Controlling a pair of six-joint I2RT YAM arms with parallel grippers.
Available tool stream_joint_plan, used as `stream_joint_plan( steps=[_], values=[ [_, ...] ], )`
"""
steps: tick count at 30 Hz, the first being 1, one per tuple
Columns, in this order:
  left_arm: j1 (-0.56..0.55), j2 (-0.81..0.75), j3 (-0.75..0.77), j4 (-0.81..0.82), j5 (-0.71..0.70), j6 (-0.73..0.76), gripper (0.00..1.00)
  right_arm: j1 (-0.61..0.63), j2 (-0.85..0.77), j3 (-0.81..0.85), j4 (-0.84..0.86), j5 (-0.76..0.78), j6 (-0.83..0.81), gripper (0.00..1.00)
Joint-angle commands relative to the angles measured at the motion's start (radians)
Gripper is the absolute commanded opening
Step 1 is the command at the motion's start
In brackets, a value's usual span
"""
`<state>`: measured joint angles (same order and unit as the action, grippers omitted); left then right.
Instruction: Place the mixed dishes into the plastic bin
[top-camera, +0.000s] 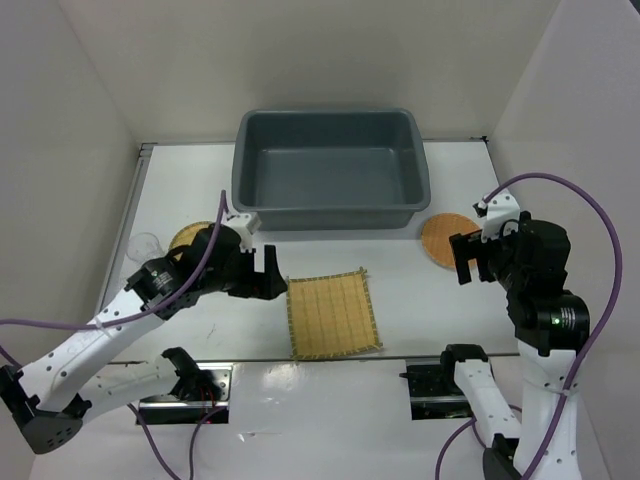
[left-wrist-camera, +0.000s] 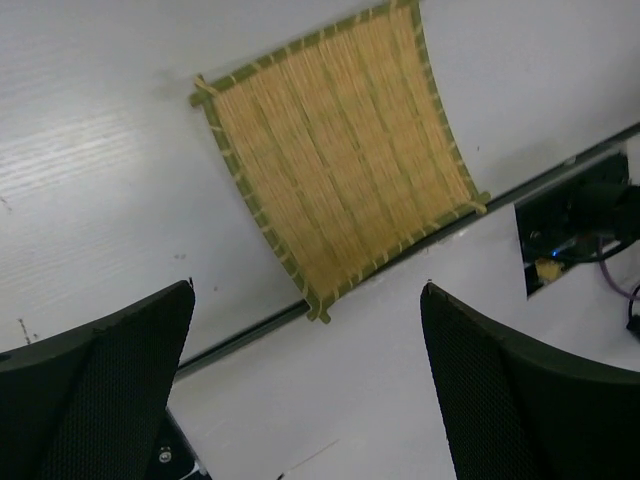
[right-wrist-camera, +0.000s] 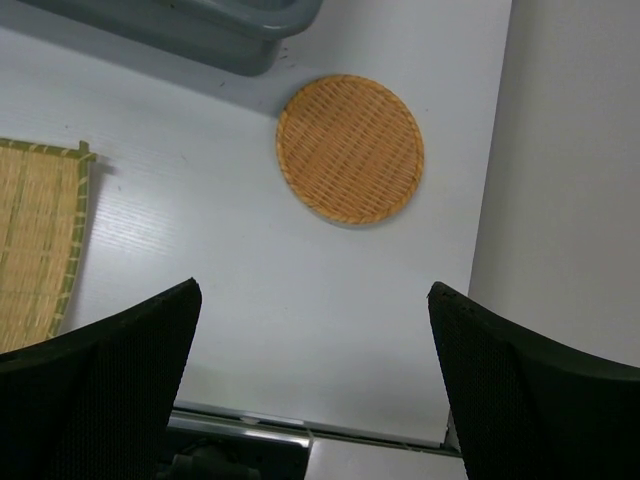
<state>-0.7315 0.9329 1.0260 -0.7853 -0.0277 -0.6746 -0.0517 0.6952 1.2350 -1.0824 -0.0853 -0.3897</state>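
Before the bin (top-camera: 330, 216), mat (top-camera: 333, 313), plate (top-camera: 445, 240), cup (top-camera: 144, 245) well apart; left pincer (left-wrist-camera: 307, 288), right pincer (right-wrist-camera: 313, 287) spread.

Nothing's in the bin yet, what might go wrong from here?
The square mat lies flat on the table, so the open left gripper may slide over it rather than pinch an edge.
The round plate ahead of the open right gripper sits close to the side wall, cramping the approach.
The left arm passes close by the clear cup; a swing might knock it.
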Motion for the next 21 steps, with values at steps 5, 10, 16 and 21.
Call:
stream_joint_plan(
  steps=[5,10,16,21],
  values=[
    [-0.160,0.168,-0.015,0.028,0.003,0.026,1.00,0.006,-0.002,-0.039,-0.010,-0.188,-0.080,0.98],
    [-0.206,0.241,-0.056,0.056,0.058,-0.064,1.00,0.006,0.024,-0.039,0.003,-0.199,-0.067,0.98],
    [-0.206,0.185,-0.164,0.220,0.127,-0.131,1.00,0.006,-0.005,-0.048,0.012,-0.162,-0.041,0.98],
    [-0.206,0.143,-0.302,0.322,0.091,-0.180,1.00,0.006,-0.017,-0.048,0.032,-0.130,-0.005,0.98]
  ],
)
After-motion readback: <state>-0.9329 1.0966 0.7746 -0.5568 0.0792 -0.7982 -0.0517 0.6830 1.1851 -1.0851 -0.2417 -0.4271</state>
